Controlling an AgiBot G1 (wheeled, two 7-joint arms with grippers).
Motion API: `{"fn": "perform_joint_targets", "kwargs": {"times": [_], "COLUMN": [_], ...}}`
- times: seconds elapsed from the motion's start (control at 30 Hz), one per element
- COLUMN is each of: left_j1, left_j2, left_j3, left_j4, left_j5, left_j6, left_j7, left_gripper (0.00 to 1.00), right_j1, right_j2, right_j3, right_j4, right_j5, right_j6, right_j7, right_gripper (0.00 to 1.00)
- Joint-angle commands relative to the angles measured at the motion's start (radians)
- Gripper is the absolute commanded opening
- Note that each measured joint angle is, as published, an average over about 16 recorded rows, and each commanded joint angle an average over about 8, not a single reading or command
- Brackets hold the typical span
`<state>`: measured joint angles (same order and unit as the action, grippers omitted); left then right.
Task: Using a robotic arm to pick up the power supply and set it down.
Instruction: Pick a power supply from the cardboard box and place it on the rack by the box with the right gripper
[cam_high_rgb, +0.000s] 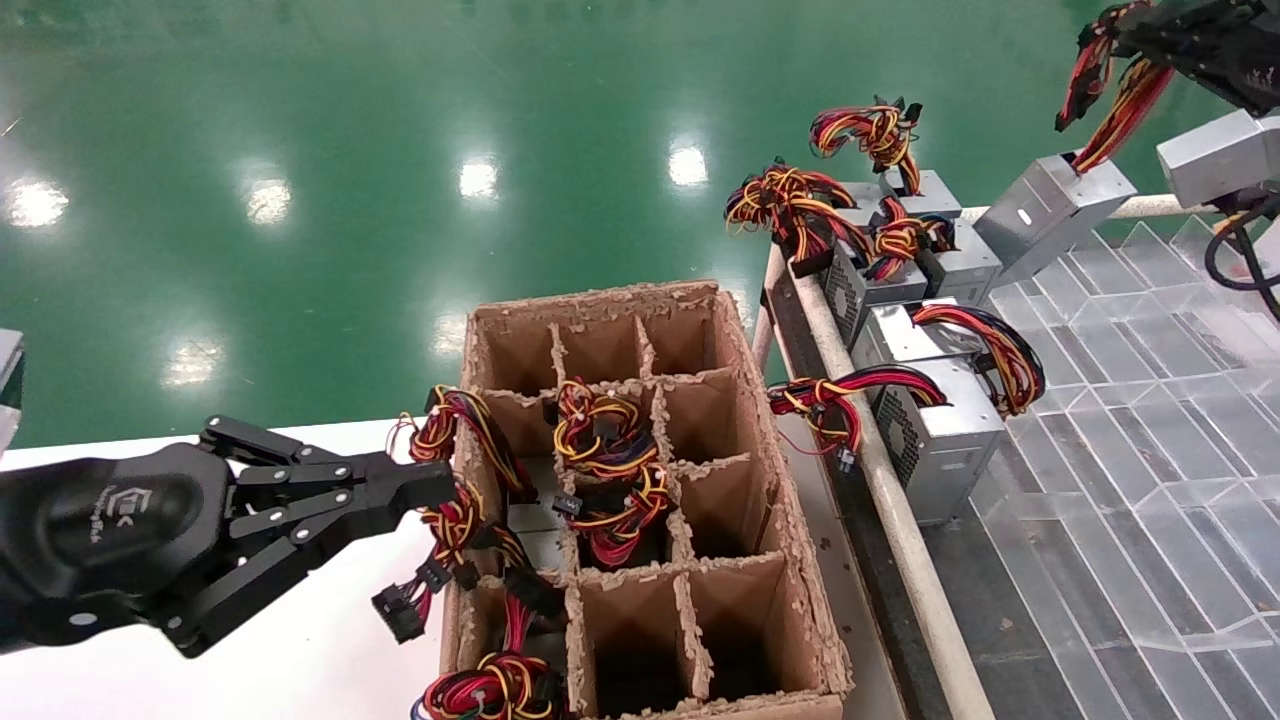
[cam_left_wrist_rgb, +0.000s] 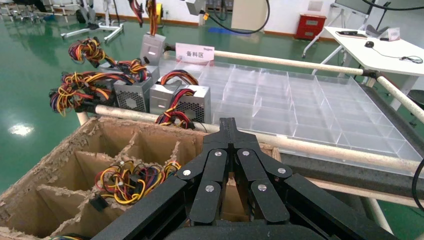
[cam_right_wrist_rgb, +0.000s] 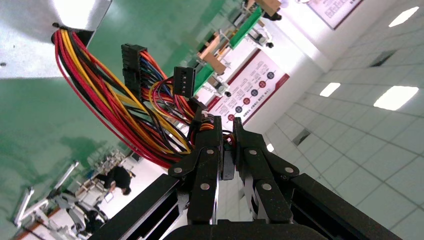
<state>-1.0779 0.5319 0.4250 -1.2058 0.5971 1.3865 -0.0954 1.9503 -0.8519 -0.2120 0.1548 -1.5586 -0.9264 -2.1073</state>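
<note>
The power supply (cam_high_rgb: 1052, 205), a silver-grey metal box, hangs tilted in the air at the far right, over the back edge of the clear tray. Its red, yellow and black wire bundle (cam_high_rgb: 1122, 108) runs up into my right gripper (cam_high_rgb: 1102, 32), the robotic arm with the silver wrist block (cam_high_rgb: 1215, 155). In the right wrist view the right gripper (cam_right_wrist_rgb: 225, 124) is shut on a black plug and wires, and the power supply (cam_right_wrist_rgb: 45, 40) dangles beyond. My left gripper (cam_high_rgb: 440, 487) rests shut and empty at the cardboard box's left wall, also seen as the left gripper (cam_left_wrist_rgb: 227, 122).
A divided cardboard box (cam_high_rgb: 762, 430) holds wire bundles (cam_high_rgb: 607, 470) in its left and middle cells. Several other power supplies (cam_high_rgb: 935, 435) stand at the far-left corner of the clear divided tray (cam_high_rgb: 1130, 420). A white pipe rail (cam_high_rgb: 900, 520) runs between box and tray.
</note>
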Motion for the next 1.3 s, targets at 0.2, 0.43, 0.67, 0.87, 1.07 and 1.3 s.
{"fn": "perform_joint_targets", "kwargs": {"times": [0.2, 0.43, 0.67, 0.87, 1.07, 1.3], "left_j1": [0.0, 0.0, 0.0, 0.0, 0.0, 0.0], "left_j2": [0.0, 0.0, 0.0, 0.0, 0.0, 0.0], "left_j3": [0.0, 0.0, 0.0, 0.0, 0.0, 0.0], "left_j4": [0.0, 0.0, 0.0, 0.0, 0.0, 0.0], "left_j5": [0.0, 0.0, 0.0, 0.0, 0.0, 0.0], "left_j6": [0.0, 0.0, 0.0, 0.0, 0.0, 0.0], "left_j7": [0.0, 0.0, 0.0, 0.0, 0.0, 0.0], "left_gripper": [0.0, 0.0, 0.0, 0.0, 0.0, 0.0], "right_j1": [0.032, 0.045, 0.043, 0.042, 0.041, 0.039], "right_j2": [-0.016, -0.051, -0.104, -0.132, -0.15, -0.164], "right_j3": [-0.015, -0.025, -0.023, -0.022, -0.023, -0.024], "right_j4": [-0.053, -0.097, -0.124, -0.137, -0.15, -0.162], "right_j5": [-0.025, -0.044, -0.041, -0.038, -0.04, -0.041], "right_j6": [0.042, 0.146, 0.201, 0.183, 0.15, 0.1], "right_j7": [-0.077, -0.113, -0.121, -0.125, -0.12, -0.104], "right_gripper": [0.0, 0.0, 0.0, 0.0, 0.0, 0.0]}}
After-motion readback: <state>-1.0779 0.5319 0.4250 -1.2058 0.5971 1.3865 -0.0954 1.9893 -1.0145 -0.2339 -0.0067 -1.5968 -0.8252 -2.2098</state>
